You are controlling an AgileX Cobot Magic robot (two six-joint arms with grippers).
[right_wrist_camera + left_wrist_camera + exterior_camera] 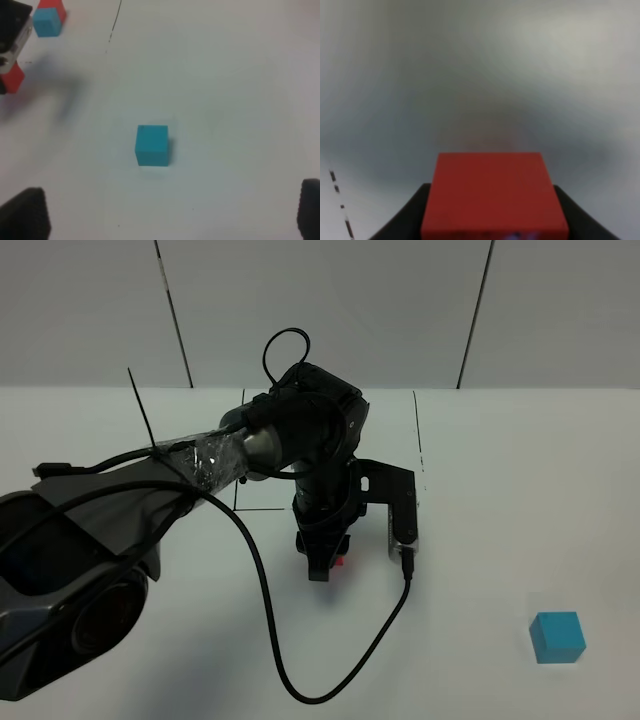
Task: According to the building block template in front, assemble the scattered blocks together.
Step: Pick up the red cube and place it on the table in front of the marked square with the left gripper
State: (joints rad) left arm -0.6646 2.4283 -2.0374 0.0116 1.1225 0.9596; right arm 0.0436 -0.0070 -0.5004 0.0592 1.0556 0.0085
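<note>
the job is at an early stage: the two loose cubes are not yet joined. the red cube (492, 192) sits between the fingers (407, 220) of the left gripper (492, 225), about the middle of the surface (500, 520). the teal cube (557, 636) lies alone at the near right, well apart from it. the template (48, 19), a joined teal-and-red pair, shows only in the right wrist view, near the red cube but not touching it. in the high view the left arm hides it.

the left gripper is clamped on the red cube, with a dark finger against each side face. the cube is lifted off the surface. the right gripper (165, 220) is spread wide and holds nothing. only its tips show, and the teal cube lies on the surface ahead of them, untouched.

what seems left to do is set the red cube down near the middle, bring the teal one to it, then press the two together so the pair matches the template.
</note>
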